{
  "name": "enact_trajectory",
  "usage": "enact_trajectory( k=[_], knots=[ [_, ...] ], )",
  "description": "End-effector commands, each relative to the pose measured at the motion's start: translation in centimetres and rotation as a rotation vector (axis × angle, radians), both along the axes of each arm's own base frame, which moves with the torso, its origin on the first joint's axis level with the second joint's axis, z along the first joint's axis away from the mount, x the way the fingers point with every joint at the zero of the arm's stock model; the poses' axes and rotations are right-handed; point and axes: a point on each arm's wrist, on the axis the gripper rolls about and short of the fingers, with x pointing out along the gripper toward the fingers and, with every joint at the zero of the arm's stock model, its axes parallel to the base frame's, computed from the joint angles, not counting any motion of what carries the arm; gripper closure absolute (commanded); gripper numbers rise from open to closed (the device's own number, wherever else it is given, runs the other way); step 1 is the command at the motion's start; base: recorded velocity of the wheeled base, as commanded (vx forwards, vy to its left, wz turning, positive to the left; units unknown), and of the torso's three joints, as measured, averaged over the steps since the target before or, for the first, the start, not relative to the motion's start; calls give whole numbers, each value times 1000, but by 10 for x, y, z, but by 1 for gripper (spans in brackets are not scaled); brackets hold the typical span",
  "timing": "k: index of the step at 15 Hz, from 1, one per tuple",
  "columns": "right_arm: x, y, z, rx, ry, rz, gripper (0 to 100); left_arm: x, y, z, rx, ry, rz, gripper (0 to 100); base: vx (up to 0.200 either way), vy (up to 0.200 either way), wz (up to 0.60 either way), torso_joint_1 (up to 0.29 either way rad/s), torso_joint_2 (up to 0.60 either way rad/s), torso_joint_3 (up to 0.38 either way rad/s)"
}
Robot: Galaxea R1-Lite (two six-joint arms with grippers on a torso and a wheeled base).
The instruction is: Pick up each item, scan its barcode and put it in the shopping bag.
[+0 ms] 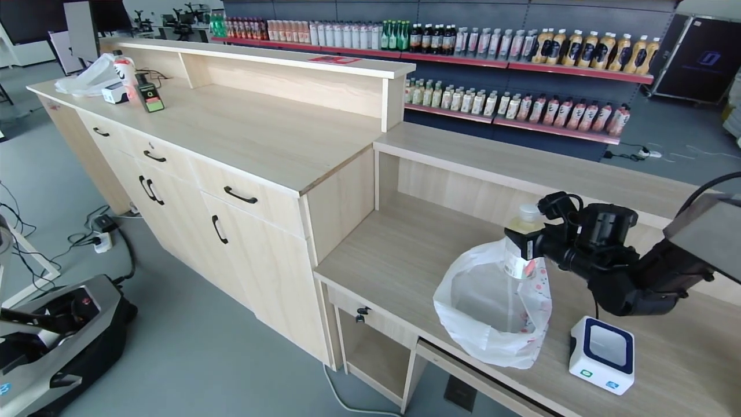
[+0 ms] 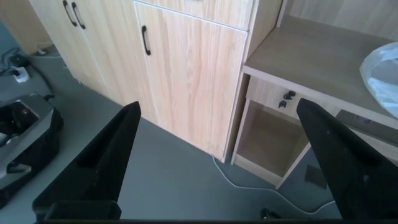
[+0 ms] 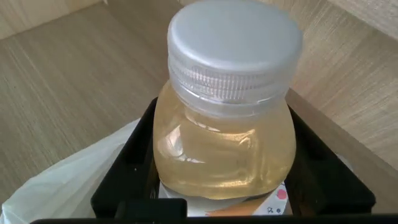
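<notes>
Left wrist view shows the left hand (image 2: pixel 217 106) hanging well apart from the work, above the floor in front of a cabinet door (image 2: pixel 193 81). Its two dark fingers are spread wide with nothing between them. It gives the bag no support, and that is probably the first risk.

In the head view, the thin white shopping bag (image 1: pixel 492 313) stands limp on the lower worktop (image 1: pixel 405 243), close to the front edge, with its mouth gaping upward. The bottle (image 1: pixel 517 263) of pale yellow liquid hangs upright at that mouth, its lower end seemingly just inside the rim. The right hand (image 1: pixel 529 238) grips it high up, its black fingers clamped around the shoulder just below the white cap (image 3: pixel 235 43).

That shoulder is rounded and smooth, so the bottle may well slide in the hold. If released too high, its weight could fold the loose plastic, tip the bag, or push it toward the edge. The bottle's base could also snag the rim and drag the unsupported bag sideways.

The scanner (image 1: pixel 602 353) sits just beside the bag, near enough for the arm to knock it.
</notes>
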Motion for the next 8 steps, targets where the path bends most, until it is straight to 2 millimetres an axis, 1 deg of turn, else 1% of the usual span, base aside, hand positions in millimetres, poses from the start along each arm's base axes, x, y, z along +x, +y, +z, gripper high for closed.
enact_trajectory(
  k=[1,4,8],
  knots=[
    [14,2,-33,-1,47,15,100,0,0,0,0,2,0,0,0,0,0,0,0,0],
    [30,-3,-47,-10,23,6,100,0,0,0,0,2,0,0,0,0,0,0,0,0],
    [34,-10,-69,-7,-8,72,100,0,0,0,0,2,0,0,0,0,0,0,0,0]
  ],
)
